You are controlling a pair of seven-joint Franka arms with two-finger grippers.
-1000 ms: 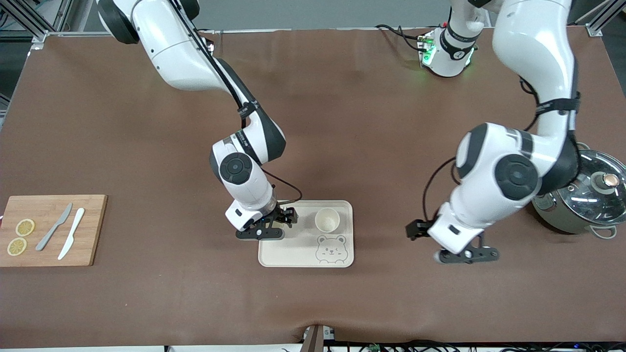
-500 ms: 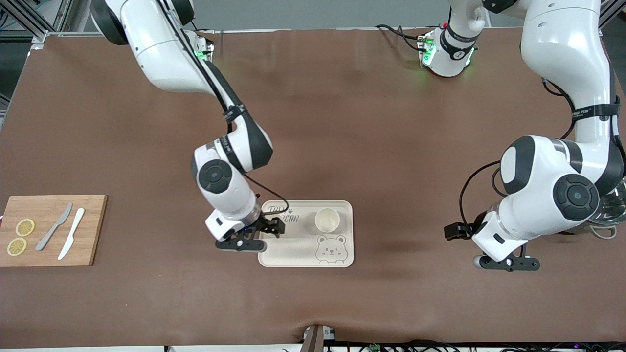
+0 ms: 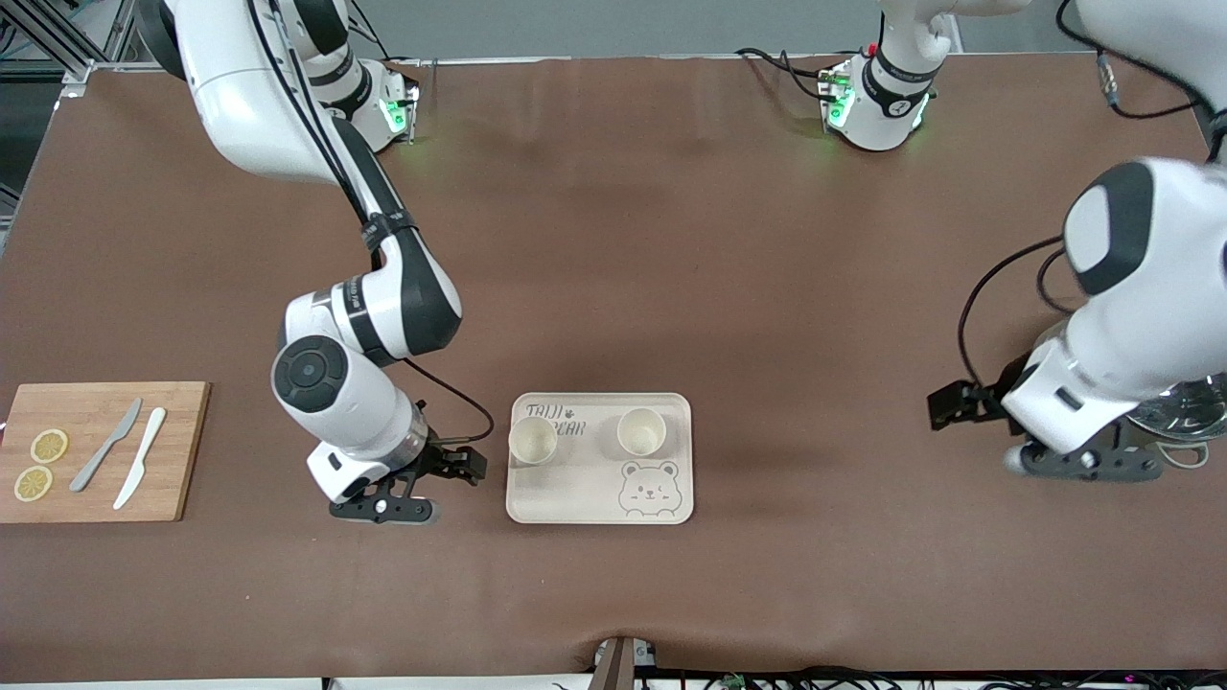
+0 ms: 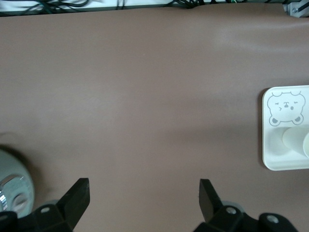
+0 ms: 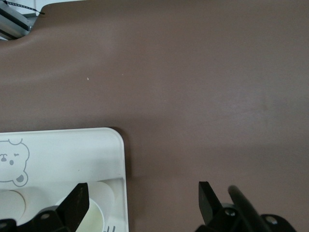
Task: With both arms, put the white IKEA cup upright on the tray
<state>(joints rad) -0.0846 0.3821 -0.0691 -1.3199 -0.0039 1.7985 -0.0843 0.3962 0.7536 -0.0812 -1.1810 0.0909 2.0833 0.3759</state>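
The cream tray (image 3: 585,498) with the bear drawing lies on the brown table. Two white cups stand upright on it, one (image 3: 533,440) toward the right arm's end, one (image 3: 641,431) beside it. My right gripper (image 3: 383,506) is open and empty, over bare table just off the tray's edge. Its wrist view shows the tray (image 5: 72,145) and the nearer cup (image 5: 96,218) by the right gripper (image 5: 140,198). My left gripper (image 3: 1083,467) is open and empty over bare table, well away from the tray. From the left gripper (image 4: 144,193) the tray (image 4: 270,159) shows far off.
A wooden cutting board (image 3: 182,450) with two lemon slices, a grey knife and a white knife lies at the right arm's end. A steel pot with a glass lid (image 3: 1184,414) stands at the left arm's end, mostly hidden by the left arm; it also shows in the left wrist view (image 4: 12,186).
My right gripper has drawn back off the tray toward the right arm's end, uncovering a second upright cup. My left arm has swung away from the tray toward the pot.
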